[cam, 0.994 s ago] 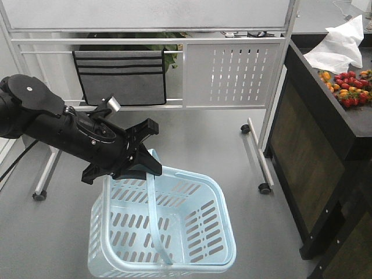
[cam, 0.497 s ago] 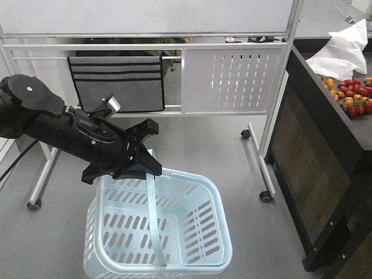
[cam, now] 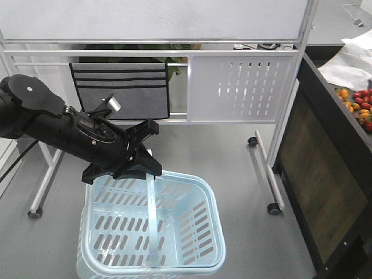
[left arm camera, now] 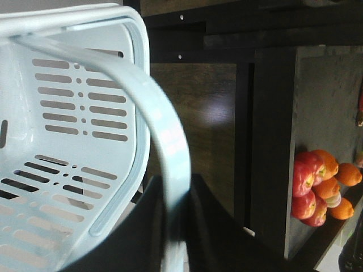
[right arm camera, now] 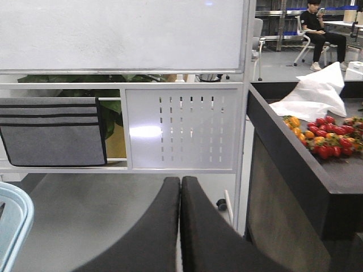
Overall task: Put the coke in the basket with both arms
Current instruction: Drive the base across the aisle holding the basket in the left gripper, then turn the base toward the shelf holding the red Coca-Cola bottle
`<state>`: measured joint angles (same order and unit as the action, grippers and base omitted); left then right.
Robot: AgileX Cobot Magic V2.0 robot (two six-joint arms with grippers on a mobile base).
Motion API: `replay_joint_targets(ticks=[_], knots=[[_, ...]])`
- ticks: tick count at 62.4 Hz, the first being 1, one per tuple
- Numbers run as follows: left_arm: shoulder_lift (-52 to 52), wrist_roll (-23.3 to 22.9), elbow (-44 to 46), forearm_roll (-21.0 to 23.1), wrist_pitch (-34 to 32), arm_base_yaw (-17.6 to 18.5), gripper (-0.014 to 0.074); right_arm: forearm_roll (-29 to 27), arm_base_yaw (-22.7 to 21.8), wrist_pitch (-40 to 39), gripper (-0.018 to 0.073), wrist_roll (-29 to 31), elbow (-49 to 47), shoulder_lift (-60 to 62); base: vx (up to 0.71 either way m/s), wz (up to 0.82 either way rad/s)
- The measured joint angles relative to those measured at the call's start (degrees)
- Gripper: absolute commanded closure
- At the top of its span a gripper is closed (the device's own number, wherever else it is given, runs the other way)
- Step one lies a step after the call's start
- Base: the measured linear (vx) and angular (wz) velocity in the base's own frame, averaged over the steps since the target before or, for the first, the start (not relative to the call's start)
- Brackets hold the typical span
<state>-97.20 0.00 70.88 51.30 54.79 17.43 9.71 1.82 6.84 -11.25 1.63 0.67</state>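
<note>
**Left pincer on basket handle, right pincer closed in free air**

Front view: we see the left arm (cam: pixel 52 125) coming in from the left. The left gripper (cam: pixel 148 163) pinches the top of the handle (cam: pixel 152 221) of the light blue basket (cam: pixel 180 177). The basket is low and centre over the grey floor, tilted. We can't tell if its base touches the floor. Behind it is a white frame with a grey fabric pocket (cam: pixel 119 90) and a perforated panel (cam: pixel 241 87). A dark counter (cam: pixel 325 174) stands on the right, with small red and orange fruit (cam: pixel 360 107) on top.

Left wrist view: the handle (left arm camera: pixel 161 119) runs down between the two dark fingers (left arm camera: pixel 215 226), which are clamped on it. The slotted basket wall (left arm camera: pixel 74 113) fills the left half. To the right is dark shelving with apples and oranges (left arm camera: pixel 315 187).

Right wrist view: the right gripper (right arm camera: pixel 180 182) has its fingers pressed flat together with nothing between them. It hangs in open air, apart from the basket. We see only a corner of the basket rim (right arm camera: pixel 14 224) at lower left. Ahead are the grey fabric pocket (right arm camera: pixel 54 130), the perforated panel (right arm camera: pixel 181 127), and the counter with a white bag (right arm camera: pixel 315 93). A seated person (right arm camera: pixel 317 20) is far back.
</note>
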Motion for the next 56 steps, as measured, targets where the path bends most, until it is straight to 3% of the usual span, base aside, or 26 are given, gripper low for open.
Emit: replay_joint_targets(ticks=[56], knots=[[0.0, 0.0, 0.0, 0.0, 0.0, 0.0, 0.0601, 0.0, 0.0, 0.0, 0.0569, 0.0, 0.0, 0.0, 0.16, 0.29]])
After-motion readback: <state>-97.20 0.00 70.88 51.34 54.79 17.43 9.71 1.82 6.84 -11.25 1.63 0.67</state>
